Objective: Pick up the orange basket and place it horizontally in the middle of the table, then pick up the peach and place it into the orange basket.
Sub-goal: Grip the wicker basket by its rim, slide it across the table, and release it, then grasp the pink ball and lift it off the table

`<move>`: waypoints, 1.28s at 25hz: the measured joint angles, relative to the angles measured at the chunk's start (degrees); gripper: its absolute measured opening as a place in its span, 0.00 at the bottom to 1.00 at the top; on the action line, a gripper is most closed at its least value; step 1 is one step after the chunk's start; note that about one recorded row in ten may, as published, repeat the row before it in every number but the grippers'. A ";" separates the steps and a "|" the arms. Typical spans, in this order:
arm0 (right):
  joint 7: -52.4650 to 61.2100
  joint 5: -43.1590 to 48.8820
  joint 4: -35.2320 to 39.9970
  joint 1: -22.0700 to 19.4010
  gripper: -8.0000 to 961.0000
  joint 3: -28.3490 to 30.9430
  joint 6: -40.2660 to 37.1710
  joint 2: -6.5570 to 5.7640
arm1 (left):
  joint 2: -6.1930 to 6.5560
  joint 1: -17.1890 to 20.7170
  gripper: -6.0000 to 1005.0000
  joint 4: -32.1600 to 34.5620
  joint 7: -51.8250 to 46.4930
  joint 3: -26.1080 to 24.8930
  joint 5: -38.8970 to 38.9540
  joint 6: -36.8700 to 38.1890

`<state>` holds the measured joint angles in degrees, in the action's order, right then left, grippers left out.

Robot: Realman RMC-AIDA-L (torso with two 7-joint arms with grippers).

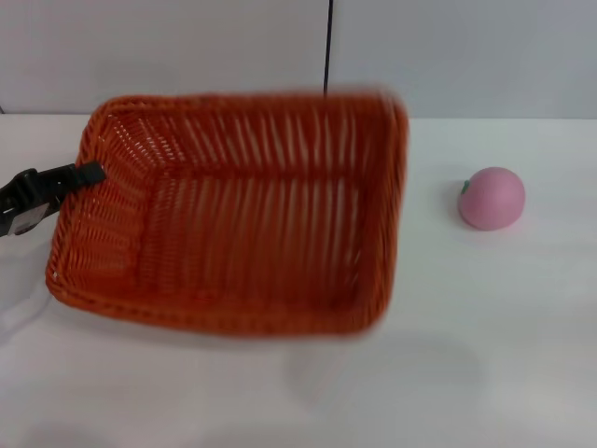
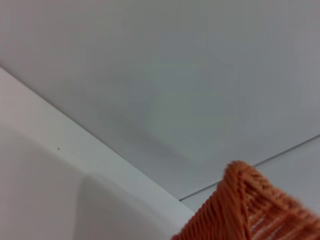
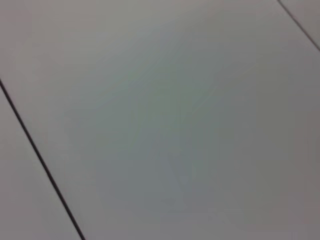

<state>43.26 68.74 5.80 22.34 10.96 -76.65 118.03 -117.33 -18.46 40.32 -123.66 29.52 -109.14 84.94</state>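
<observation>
The orange basket (image 1: 242,210) fills the middle left of the head view. It is tilted and lifted off the white table (image 1: 485,373), with a shadow under it. My left gripper (image 1: 86,174) reaches in from the left edge and is shut on the basket's left rim. One corner of the basket (image 2: 250,210) shows in the left wrist view. The pink peach (image 1: 492,198) rests on the table to the right of the basket, apart from it. My right gripper is out of view.
A grey wall with a dark vertical seam (image 1: 328,47) stands behind the table's far edge. The right wrist view shows only grey panels and a dark seam (image 3: 40,160).
</observation>
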 joint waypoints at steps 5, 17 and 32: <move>0.05 0.00 0.00 -0.01 0.63 -0.21 -0.41 0.01 | -0.11 0.47 0.40 -0.08 0.02 -0.03 0.11 0.08; 0.90 0.00 0.84 -0.17 0.62 -1.76 -0.70 -0.13 | 0.35 0.78 0.59 0.19 0.49 -0.57 0.22 0.40; 4.68 -0.01 6.02 -1.21 0.61 -16.47 -3.27 -0.07 | -0.62 0.09 0.66 -12.38 50.63 -6.13 26.54 2.41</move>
<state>47.93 68.73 11.82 21.13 -5.51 -79.92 117.96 -117.95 -18.36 27.94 -73.02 23.38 -82.60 87.35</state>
